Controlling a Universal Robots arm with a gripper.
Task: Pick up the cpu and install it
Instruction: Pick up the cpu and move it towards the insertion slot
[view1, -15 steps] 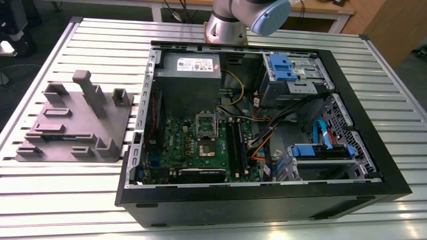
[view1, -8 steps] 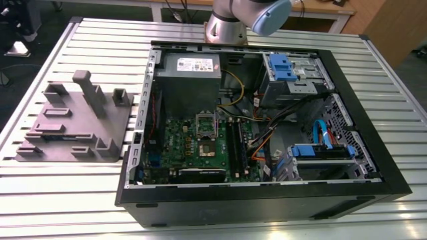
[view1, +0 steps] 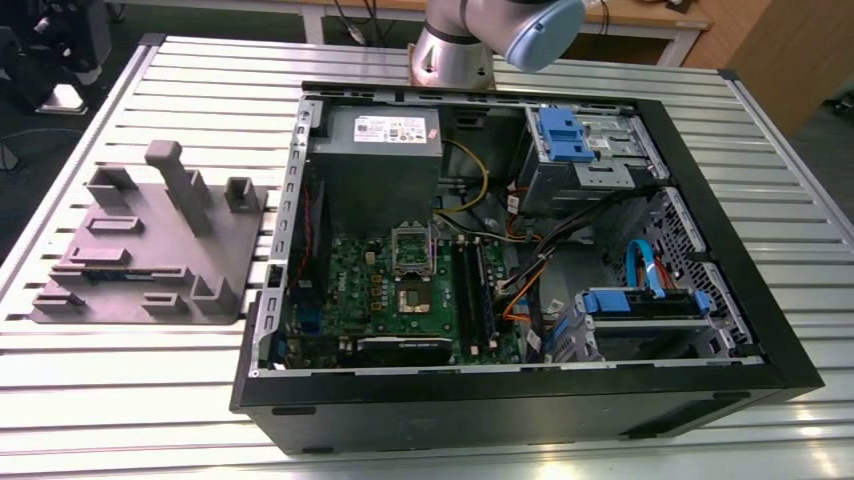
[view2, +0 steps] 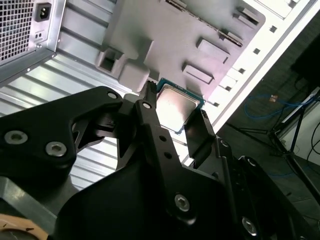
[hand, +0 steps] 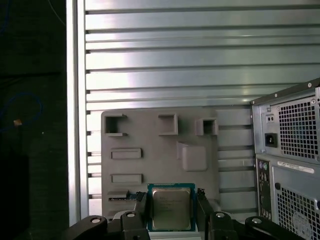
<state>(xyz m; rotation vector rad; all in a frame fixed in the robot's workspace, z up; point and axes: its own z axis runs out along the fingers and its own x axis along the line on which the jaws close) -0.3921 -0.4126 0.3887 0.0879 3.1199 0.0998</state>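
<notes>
The tool (hand: 171, 196) has its two black fingers (hand: 141, 210) drawn in against opposite edges of the cpu (hand: 171, 209), open only as far as the chip is wide. The chip looks carried rather than resting on anything. In both wrist views it looms large against the grey fixture tray (hand: 150, 130) behind it, which I take to mean it hangs well clear of that tray. Gripping by the rim leaves the silvery lid facing the cameras and probably spares the underside (hidden here).

At the exterior view's left, the tray (view1: 134, 250) lies on the slatted tabletop (view1: 534, 60). Its moulded pockets are presumably there to keep parts in known spots. Just beside it, filling the middle and the exterior view's right, the computer case (view1: 534, 405) lies on its side with the open face up. This puts the green motherboard (view1: 387, 285) flat and within reach from above. The arm (view1: 461, 45) rises out of the upper middle of that frame.

Judging by this, the pickup is done and the chip is not yet seated in the board
</notes>
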